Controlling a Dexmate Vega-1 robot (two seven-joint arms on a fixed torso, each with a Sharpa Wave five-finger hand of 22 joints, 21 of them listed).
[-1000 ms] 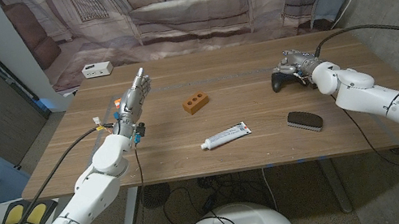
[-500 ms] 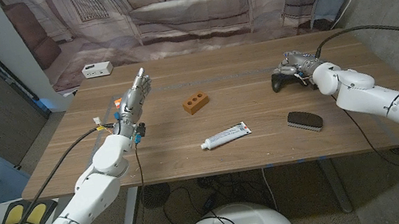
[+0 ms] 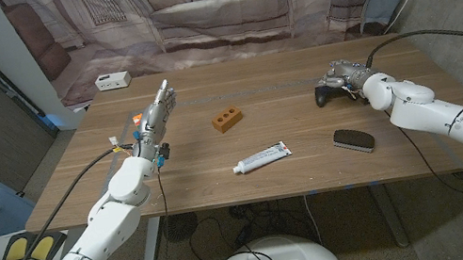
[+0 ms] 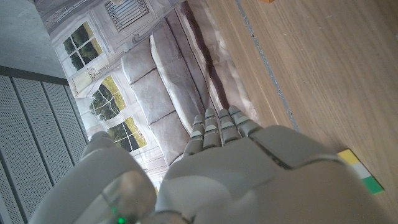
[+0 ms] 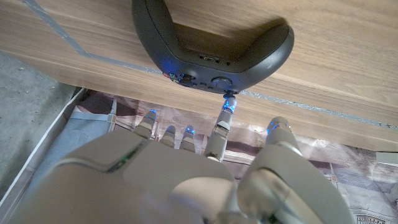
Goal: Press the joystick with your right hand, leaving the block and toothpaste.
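Little has shifted since earlier frames: my right hand, upper right, holds nothing, one fingertip extended onto the joystick to press

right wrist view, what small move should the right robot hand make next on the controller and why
Probably ease the fingertip down onto the joystick. The right robot hand hovers at the controller, one finger extended at its edge, though contact is unclear. The block and toothpaste lie well away.
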